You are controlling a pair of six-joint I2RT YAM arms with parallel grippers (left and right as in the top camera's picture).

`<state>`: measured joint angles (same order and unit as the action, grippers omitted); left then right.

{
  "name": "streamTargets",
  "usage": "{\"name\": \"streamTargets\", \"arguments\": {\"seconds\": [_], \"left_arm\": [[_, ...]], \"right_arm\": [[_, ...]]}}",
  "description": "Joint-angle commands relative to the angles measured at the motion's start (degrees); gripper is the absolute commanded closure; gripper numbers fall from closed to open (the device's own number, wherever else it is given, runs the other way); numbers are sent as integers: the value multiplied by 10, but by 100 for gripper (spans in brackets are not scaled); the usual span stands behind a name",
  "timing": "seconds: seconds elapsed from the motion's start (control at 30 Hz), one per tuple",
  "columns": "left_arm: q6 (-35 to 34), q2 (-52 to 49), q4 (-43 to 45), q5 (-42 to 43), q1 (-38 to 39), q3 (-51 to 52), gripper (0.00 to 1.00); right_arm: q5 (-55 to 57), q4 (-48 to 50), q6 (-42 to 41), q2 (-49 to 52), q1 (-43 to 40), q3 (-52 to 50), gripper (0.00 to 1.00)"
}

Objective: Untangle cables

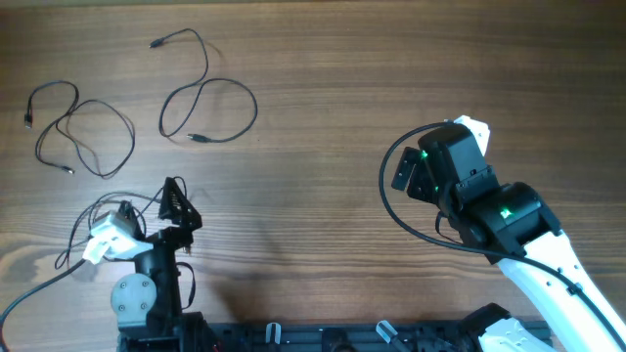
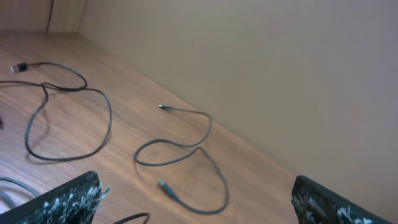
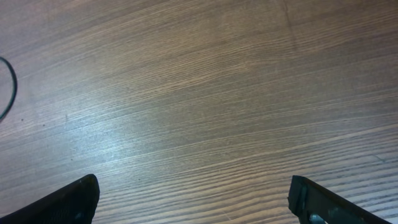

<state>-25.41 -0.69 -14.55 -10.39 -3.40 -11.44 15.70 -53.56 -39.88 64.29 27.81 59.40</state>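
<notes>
Wooden surface (image 1: 323,59) carried the cables (image 1: 210,141) just ahead-left of the left tool (image 1: 176,198), well apart from the right tool (image 1: 409,179), both tools spread wide and empty.

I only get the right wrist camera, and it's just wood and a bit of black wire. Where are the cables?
Observer: Both lie far left on the table, nearer the left arm: one looped cable and a second cable beside it.
Operator: Are they knotted together?
Observer: No, from overhead they lie apart, not touching.
Operator: Is the left pincer holding one?
Observer: No, the left pincer is open and empty, pointing toward them.
</notes>
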Motion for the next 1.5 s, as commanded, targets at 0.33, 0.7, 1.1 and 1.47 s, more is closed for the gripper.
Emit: {"name": "streamTargets", "arguments": {"seconds": [0.33,0.7,1.1,1.47], "left_arm": [[59,3,91,51,-2,86,0],[145,-3,103,130,-2,111,0],[145,-63,103,129,-2,111,0],[145,-69,103,129,-2,111,0]], "right_arm": [[10,2,-7,5,-1,0,0],[10,2,-7,5,-1,0,0],[10,2,-7,5,-1,0,0],[10,2,-7,5,-1,0,0]]}}
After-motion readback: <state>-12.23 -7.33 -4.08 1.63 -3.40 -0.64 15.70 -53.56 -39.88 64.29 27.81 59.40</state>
